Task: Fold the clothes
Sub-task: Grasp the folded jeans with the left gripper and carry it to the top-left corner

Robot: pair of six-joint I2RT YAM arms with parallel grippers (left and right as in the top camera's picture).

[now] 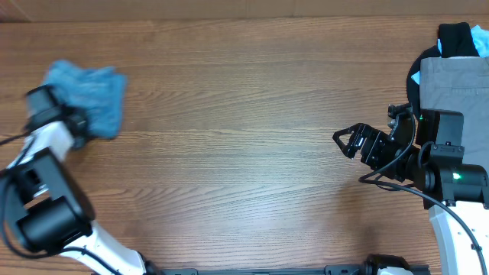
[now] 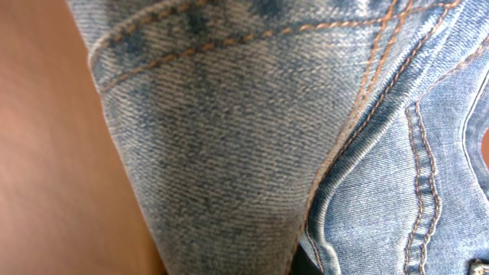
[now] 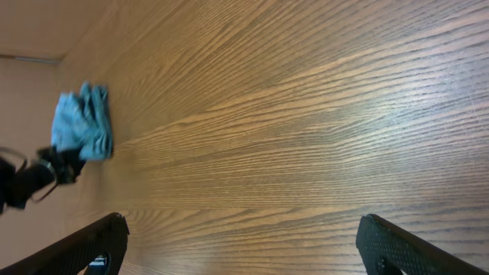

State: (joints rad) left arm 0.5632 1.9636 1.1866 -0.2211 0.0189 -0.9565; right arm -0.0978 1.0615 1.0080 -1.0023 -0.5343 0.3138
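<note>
- Jeans in light blue denim lie bunched in a heap at the far left end of the wooden tabletop. They are not yet spread or folded.
- We see the left tool at the lower edge of the heap, touching the denim. The left arm is clearly the nearer of the two.
- The left wrist camera shows denim pressed close, with orange stitching along the seams. The tool is clenched on cloth.
- The right tool hovers over bare tabletop right of centre, well apart from the jeans. Its jaws are spread wide and grasp nothing.
- That tool faces left, toward the heap. In its own wrist camera the jeans appear as a small blue bundle at the far left edge of the wood.
- We cannot read a long axis, because the crumpled heap hides which way the waist and hems run.
- We judge that the coming move turns on the jeans lying far to the left of the open working space. The left arm would need to draw them toward the centre before the right tool could reach them.
- A grey garment lies at the right edge, just behind the right arm and well apart from the jeans.
</note>
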